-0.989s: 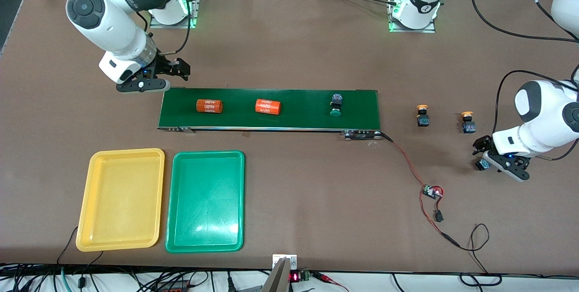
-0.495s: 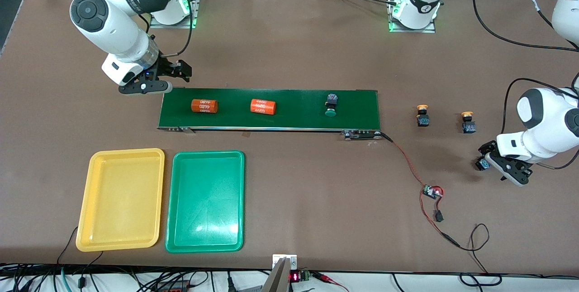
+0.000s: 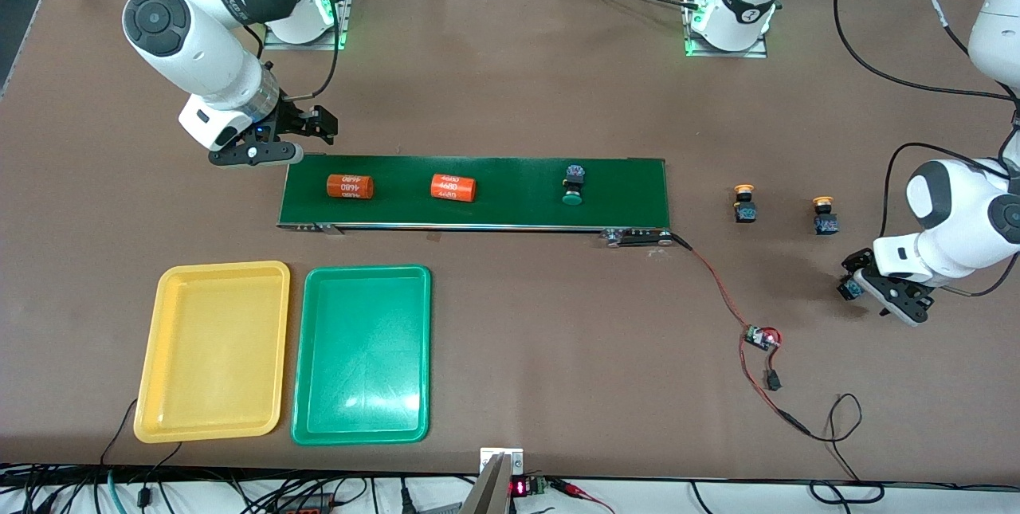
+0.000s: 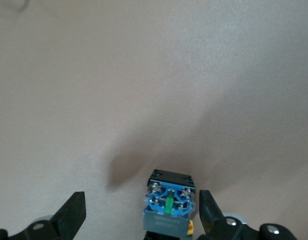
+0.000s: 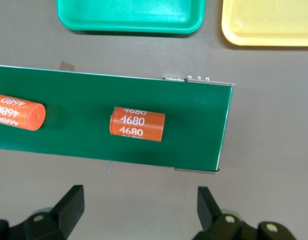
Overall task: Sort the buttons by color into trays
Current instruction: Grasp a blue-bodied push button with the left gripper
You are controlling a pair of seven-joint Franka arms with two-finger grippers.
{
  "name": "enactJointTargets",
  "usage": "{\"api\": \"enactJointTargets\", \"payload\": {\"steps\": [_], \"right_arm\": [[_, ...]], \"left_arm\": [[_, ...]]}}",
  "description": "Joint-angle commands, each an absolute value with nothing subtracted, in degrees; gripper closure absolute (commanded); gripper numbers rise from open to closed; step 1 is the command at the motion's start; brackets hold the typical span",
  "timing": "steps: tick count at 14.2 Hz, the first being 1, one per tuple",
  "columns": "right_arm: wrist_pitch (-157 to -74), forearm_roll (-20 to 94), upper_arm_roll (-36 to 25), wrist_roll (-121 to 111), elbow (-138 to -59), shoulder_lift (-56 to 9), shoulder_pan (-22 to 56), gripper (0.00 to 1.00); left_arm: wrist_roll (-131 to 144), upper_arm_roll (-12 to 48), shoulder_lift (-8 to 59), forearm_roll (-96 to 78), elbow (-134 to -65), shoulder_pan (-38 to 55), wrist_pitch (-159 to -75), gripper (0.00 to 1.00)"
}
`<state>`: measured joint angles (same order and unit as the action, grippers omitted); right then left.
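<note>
Nearest the front camera: yellow tray (image 3: 151, 386) and green tray (image 3: 307, 386), both bare, toward the right arm's end. At the other end, left gripper (image 4: 142, 212) spread wide around a button (image 4: 168, 203), straddling without clamping. Farther off, two yellow-capped buttons (image 3: 744, 204) (image 3: 825, 215). On the belt (image 3: 510, 215), a green-capped button (image 3: 572, 186) and two orange cylinders (image 5: 137, 124) (image 3: 453, 186). Right gripper (image 5: 139, 212) released, by the belt's end.

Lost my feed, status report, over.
Left gripper open around a button. Right gripper open beside conveyor. Green button rides belt; trays unfilled.
</note>
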<state>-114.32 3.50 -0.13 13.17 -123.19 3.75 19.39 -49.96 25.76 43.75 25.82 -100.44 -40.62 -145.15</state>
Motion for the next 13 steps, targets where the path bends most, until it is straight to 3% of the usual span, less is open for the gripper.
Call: {"api": "enactJointTargets", "payload": {"steps": [1, 2, 3, 5, 6, 7, 9, 13], "right_arm": [[-113.73, 3.08, -0.18, 13.53, -122.52, 3.95, 19.51, 0.0], [-113.64, 3.16, -0.18, 13.54, -122.43, 3.96, 19.51, 0.0], [-113.64, 3.08, -0.18, 13.54, -122.34, 4.13, 19.42, 0.0], [-113.73, 3.16, -0.26, 13.54, -122.34, 4.04, 19.42, 0.0], [-113.73, 3.08, -0.18, 13.45, -122.34, 4.04, 19.42, 0.0], [-113.73, 3.08, -0.26, 13.45, -122.34, 3.96, 19.42, 0.0], [-113.73, 3.08, -0.26, 13.36, -122.34, 4.04, 19.42, 0.0], [-113.11, 3.08, -0.18, 13.36, -122.34, 4.04, 19.51, 0.0]], "left_arm": [[-50.45, 25.93, 43.86, 27.16, -100.81, -40.78, -145.64, 0.04], [-50.45, 25.93, 43.77, 27.16, -100.81, -40.78, -145.55, 0.13], [-50.45, 25.93, 43.68, 27.16, -100.9, -40.78, -145.46, 0.4], [-50.54, 25.93, 43.33, 27.25, -100.99, -40.78, -145.2, 0.79], [-50.54, 25.93, 42.98, 27.33, -101.07, -40.78, -144.85, 0.92], [-50.8, 26.01, 42.2, 27.33, -101.07, -40.69, -143.45, 1.0], [-50.1, 26.8, 39.22, 26.64, -101.51, -40.0, -138.01, 1.0], [-41.16, 30.66, 28.68, 24.97, -111.15, -38.42, -137.2, 1.0]]}}
